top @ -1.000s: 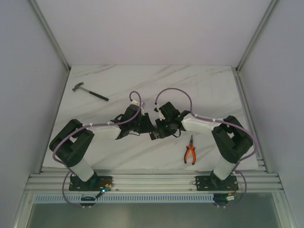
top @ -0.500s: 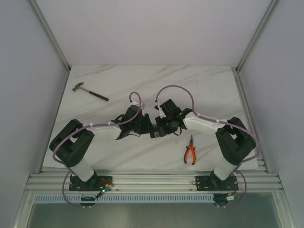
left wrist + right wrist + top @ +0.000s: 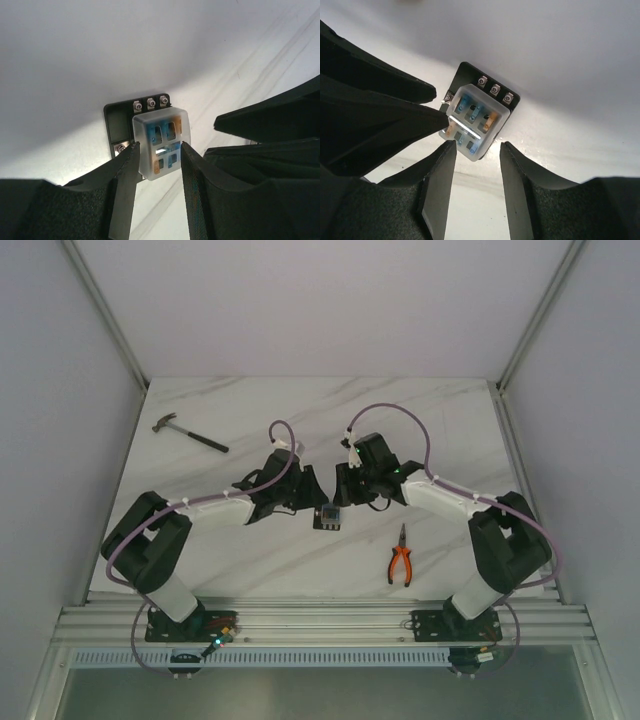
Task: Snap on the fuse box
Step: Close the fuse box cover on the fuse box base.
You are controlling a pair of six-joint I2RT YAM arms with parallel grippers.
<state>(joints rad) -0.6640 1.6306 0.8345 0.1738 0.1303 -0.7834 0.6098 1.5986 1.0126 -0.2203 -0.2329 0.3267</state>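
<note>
The fuse box (image 3: 328,517) is lying flat on the table (image 3: 440,430), about in the middle, a little toward the front edge. Its clear cover (image 3: 161,134) is sitting on the black base (image 3: 112,122), and blue and orange fuses (image 3: 465,106) are showing through it.

The left gripper (image 3: 159,147) is hanging at the box with its jaws apart and is holding nothing; the near edge of the cover is showing in the gap. The right gripper (image 3: 478,149) is doing the same from the other side, also apart and empty. I cannot tell whether the fingers are touching the cover, or whether it is already clicked down.

Some things may be going wrong from here:
- A push landing off the centre may be tipping the cover or jamming one edge.
- The loose box may be sliding on the smooth table.
- The two grippers, being so near each other, may be colliding.
</note>
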